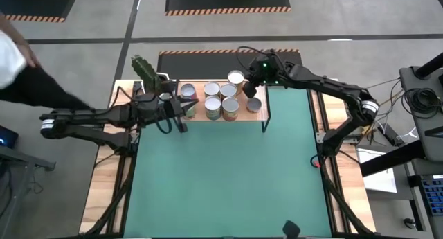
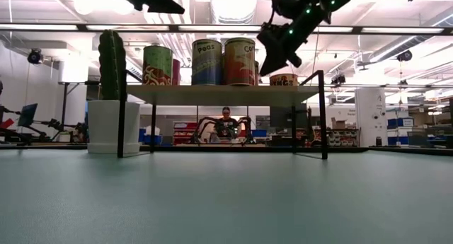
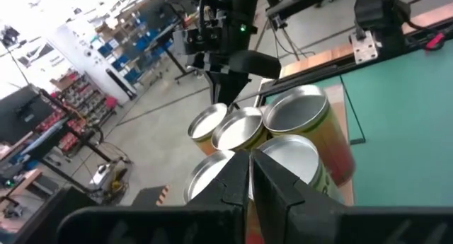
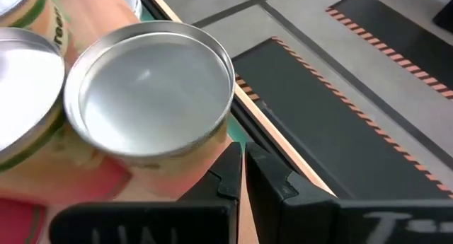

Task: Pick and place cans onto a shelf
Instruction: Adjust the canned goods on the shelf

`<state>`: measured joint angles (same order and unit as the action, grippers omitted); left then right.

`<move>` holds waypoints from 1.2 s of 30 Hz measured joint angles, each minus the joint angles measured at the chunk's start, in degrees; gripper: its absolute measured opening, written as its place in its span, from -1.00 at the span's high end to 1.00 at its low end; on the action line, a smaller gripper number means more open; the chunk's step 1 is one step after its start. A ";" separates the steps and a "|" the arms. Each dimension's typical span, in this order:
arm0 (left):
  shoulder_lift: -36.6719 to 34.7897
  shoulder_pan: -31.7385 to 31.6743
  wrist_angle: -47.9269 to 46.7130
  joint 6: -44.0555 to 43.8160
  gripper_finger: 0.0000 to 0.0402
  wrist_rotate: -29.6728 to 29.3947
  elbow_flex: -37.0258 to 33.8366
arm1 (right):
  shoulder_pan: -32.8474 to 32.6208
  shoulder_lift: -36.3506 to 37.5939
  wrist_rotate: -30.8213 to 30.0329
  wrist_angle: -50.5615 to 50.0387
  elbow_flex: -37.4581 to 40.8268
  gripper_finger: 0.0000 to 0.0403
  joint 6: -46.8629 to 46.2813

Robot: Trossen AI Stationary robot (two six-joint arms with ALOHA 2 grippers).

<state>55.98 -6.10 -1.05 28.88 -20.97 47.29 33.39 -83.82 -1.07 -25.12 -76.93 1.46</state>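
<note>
Several cans point(image 1: 221, 99) with silver tops stand upright on the light-wood shelf point(image 2: 212, 94) at the table's far edge. In the low view they show as tall cans point(image 2: 207, 61) and a short one point(image 2: 283, 79). My left gripper point(image 1: 181, 111) is shut and hovers at the shelf's left end, above the near cans point(image 3: 290, 155). My right gripper point(image 2: 279, 56) is shut too. It slants down over the shelf's right part, beside a can's silver top point(image 4: 148, 88).
A cactus in a white pot point(image 2: 106, 124) stands at the shelf's left end. A person in dark trousers shows at the far left. The green mat point(image 1: 221, 176) lies bare on the near side of the shelf.
</note>
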 joint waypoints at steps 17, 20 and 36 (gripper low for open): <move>1.10 -0.12 -0.63 -0.89 1.00 -1.02 0.67 | -0.11 -1.86 1.48 4.89 -1.12 0.96 -1.37; 1.09 -0.12 -1.27 -1.11 1.00 -1.02 0.67 | -0.11 -0.96 1.08 0.71 -2.11 0.96 -1.38; 1.03 -0.12 -3.68 -2.64 1.00 -1.02 0.67 | -0.76 -3.27 2.57 5.52 -2.40 0.96 -1.86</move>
<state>57.01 -6.22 -4.73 26.24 -22.00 47.97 32.62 -87.09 1.50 -19.59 -79.33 -0.40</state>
